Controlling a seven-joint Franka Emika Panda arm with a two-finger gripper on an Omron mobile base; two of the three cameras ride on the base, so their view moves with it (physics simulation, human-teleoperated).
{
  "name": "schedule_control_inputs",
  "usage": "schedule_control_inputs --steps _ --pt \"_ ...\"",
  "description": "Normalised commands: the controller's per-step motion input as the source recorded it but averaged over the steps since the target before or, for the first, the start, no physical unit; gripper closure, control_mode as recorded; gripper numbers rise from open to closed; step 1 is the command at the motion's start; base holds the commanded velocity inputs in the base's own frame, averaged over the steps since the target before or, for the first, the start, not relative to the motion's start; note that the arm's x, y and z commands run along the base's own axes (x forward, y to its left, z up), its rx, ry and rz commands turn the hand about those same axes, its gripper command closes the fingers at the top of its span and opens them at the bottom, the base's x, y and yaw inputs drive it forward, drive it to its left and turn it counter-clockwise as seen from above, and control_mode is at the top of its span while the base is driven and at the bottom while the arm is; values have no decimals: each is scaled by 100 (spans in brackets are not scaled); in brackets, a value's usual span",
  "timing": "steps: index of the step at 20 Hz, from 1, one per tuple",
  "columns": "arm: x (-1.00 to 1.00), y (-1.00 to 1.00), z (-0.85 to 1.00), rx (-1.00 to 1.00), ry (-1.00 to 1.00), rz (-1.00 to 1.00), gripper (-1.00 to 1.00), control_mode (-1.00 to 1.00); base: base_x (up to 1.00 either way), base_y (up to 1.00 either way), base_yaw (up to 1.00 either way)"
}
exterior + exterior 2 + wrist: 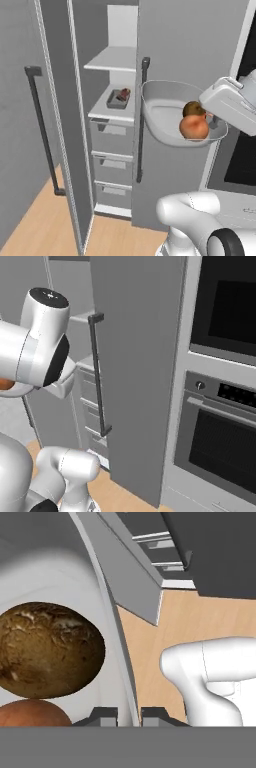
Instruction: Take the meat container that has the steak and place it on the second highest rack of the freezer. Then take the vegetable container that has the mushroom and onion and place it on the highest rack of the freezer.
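The vegetable container (pixel 162 115) is a grey bowl held in the air in front of the closed door right of the open freezer (pixel 114 125). My gripper (pixel 214 118) is shut on its right rim. In the bowl lie the brown mushroom (pixel 193 108) and the orange onion (pixel 194 127). In the hand view the rim (pixel 116 632) runs down between my fingertips (pixel 103 715), with the mushroom (pixel 47 649) and onion (pixel 30 713) to its left. The meat container with the steak (pixel 119 98) sits on the lower white shelf (pixel 100 113). The highest rack (pixel 111 61) is bare.
The freezer door (pixel 55 100) stands open to the left with its dark bar handle (pixel 42 130). Three grey drawers (pixel 113 136) sit under the shelves. The neighbouring door's handle (pixel 141 120) stands just left of the bowl. Ovens (pixel 220 441) are on the right.
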Motion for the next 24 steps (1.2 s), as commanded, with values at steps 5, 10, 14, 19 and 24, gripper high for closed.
schedule_control_inputs --steps 5,10,14,19,24 --pt "0 0 0 0 0 0 100 100 6 22 -34" --pt "0 0 0 0 0 0 100 100 28 75 -17" --pt "0 0 0 0 0 0 100 100 24 55 -13" --pt "0 0 0 0 0 0 100 100 34 32 -17" --pt "0 0 0 0 0 0 100 100 52 5 -23"
